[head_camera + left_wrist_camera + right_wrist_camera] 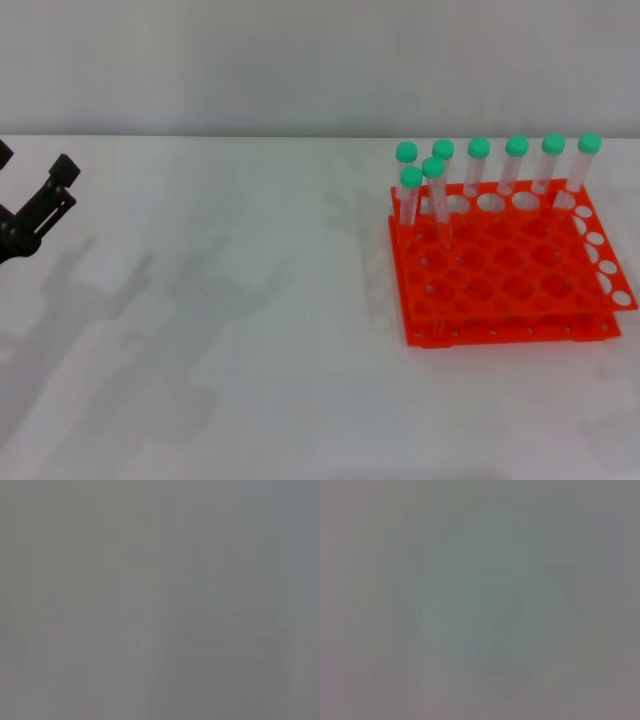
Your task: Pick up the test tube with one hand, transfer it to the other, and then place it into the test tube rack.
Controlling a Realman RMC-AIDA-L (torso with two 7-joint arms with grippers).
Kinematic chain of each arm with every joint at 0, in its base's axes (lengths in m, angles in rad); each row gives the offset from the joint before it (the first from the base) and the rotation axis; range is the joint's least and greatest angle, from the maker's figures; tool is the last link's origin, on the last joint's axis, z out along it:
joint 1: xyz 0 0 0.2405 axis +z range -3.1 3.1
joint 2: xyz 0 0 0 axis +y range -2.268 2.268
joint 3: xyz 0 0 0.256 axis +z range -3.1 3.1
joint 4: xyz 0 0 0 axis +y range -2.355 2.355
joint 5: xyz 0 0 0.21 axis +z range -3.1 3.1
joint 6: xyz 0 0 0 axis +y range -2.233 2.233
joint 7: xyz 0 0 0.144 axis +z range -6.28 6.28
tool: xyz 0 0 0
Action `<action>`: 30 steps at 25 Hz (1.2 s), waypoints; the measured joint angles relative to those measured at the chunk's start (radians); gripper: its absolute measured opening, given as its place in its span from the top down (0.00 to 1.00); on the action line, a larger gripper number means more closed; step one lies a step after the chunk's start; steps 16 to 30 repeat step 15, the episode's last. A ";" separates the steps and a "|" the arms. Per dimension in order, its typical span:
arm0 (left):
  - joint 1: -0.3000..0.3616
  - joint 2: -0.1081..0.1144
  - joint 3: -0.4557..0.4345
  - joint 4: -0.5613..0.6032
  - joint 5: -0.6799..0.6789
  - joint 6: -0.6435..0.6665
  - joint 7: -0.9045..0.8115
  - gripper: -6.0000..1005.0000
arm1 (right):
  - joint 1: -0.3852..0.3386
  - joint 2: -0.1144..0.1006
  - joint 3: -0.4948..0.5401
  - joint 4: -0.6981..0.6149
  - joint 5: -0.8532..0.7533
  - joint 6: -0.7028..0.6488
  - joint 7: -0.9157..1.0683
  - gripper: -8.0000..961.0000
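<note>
Cannot single out the test tube (433, 195) from its look-alikes: counted eight green-capped tubes, all upright in the test tube rack (520, 330), none lying on the table (250, 330). Marked here the nearest one, in the second row at the rack's 10 o'clock corner, beside a twin at its 3 o'clock. Found the other six lined along the rack's far edge, from 10 o'clock round to 2 o'clock, leaning slightly. Left most holes toward 6 o'clock unfilled.

Placed the rack itself at 3 o'clock on the table in the head view, flat and square to the table edge.

Spotted the left gripper (33, 165) well apart from the rack, at the table's 9 o'clock edge, raised off the surface. Looks spread, with nothing between the fingers (62, 175). Cannot find the right gripper anywhere in the head view. Got nothing usable from either wrist view, only flat grey.

Judged from this: either standing at the very end, tube seated and arms drawn clear, or at the very start with a tube to be lifted out of the rack. Cannot tell which. If at the start, calls for a long reach toward 3 o'clock, a descent onto one cap without knocking the close-set neighbours at 10 o'clock, and a straight upward pull before any handover. If at the end, calls for nothing beyond parking.
</note>
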 joint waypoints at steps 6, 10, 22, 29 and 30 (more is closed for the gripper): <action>-0.022 -0.001 -0.013 -0.001 -0.001 -0.037 -0.005 0.11 | 0.010 0.002 0.000 0.030 0.038 -0.020 -0.076 0.14; -0.034 -0.001 -0.015 -0.002 0.000 -0.043 -0.002 0.11 | 0.018 0.002 0.001 0.031 0.075 -0.023 -0.080 0.14; -0.044 0.001 -0.017 0.002 -0.002 -0.055 -0.002 0.11 | 0.020 0.004 0.002 0.031 0.081 -0.027 -0.082 0.14; -0.044 0.001 -0.017 0.002 -0.002 -0.055 -0.002 0.11 | 0.020 0.004 0.002 0.031 0.081 -0.027 -0.082 0.14; -0.044 0.001 -0.017 0.002 -0.002 -0.055 -0.002 0.11 | 0.020 0.004 0.002 0.031 0.081 -0.027 -0.082 0.14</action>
